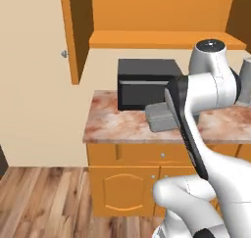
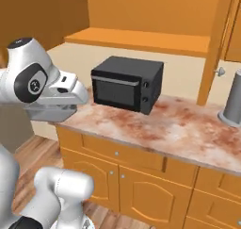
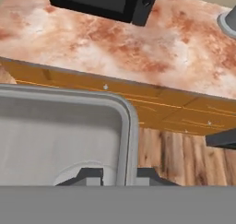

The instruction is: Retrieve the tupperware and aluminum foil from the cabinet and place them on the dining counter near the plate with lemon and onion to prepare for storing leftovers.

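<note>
Tupperware (image 3: 60,135) hangs in the air in front of the wall worktop (image 3: 175,48), its rim clamped between the fingers (image 3: 94,176), well short of the black microwave (image 2: 127,83)

So the tupperware (image 3: 60,135) is plain pale grey, no pattern at all. The microwave (image 2: 127,84) is matte black. The wall counter (image 2: 179,126) is reddish-brown and white marbled stone, sitting on orange base cabinets (image 1: 125,183). The cabinet (image 1: 162,16) above is the same orange. The canister (image 2: 233,101) is grey, and the floor (image 1: 44,202) is brown wood planks.
</note>
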{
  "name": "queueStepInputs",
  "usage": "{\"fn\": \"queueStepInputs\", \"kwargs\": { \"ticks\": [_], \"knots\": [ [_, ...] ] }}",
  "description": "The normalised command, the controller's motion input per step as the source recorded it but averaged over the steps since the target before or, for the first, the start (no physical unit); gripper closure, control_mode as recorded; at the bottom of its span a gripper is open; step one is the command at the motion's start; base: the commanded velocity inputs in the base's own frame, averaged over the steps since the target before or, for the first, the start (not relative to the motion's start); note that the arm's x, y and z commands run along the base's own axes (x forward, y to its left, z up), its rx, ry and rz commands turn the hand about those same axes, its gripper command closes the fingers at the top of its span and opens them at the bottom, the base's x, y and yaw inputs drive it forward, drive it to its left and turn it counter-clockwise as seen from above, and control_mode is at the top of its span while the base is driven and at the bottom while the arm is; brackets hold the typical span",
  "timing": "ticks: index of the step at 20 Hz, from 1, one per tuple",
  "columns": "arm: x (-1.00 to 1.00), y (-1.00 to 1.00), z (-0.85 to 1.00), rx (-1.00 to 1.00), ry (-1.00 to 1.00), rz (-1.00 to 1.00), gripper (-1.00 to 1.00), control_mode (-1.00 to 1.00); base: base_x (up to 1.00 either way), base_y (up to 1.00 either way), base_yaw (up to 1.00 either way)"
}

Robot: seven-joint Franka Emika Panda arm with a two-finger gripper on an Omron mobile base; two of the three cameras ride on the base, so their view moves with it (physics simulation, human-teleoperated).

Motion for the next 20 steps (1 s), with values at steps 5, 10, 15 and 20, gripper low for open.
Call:
{"fn": "queueStepInputs", "kwargs": {
  "ticks": [5,10,15,20],
  "knots": [
    [0.00,0.00,0.00,0.00,0.00,0.00,1.00,1.00,-0.87,-0.04,0.91],
    [0.00,0.00,0.00,0.00,0.00,0.00,1.00,1.00,-0.31,0.12,1.00],
    [0.00,0.00,0.00,0.00,0.00,0.00,1.00,1.00,-0.09,0.15,1.00],
    [0.00,0.00,0.00,0.00,0.00,0.00,1.00,1.00,0.00,0.01,1.00]
  ]
}}
